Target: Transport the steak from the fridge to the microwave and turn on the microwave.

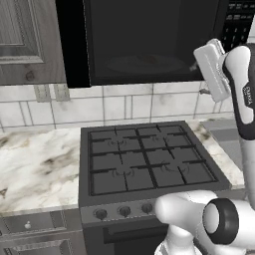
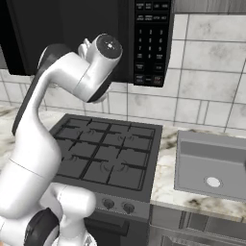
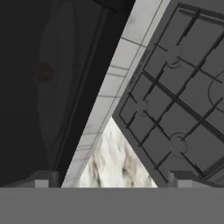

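Inside the microwave (image 1: pixel 149 45), behind dark glass, the steak (image 1: pixel 149 60) lies limp and slick, edges the best hold; the gripper (image 3: pixel 113 177) hangs wide, empty.

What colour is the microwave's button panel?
Black with small pale buttons, on the microwave's button panel; clearest in the right base view.

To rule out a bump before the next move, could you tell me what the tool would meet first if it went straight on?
Likely the tiled wall beside the microwave, above the marble counter; depth is unclear, so this is a rough guess.
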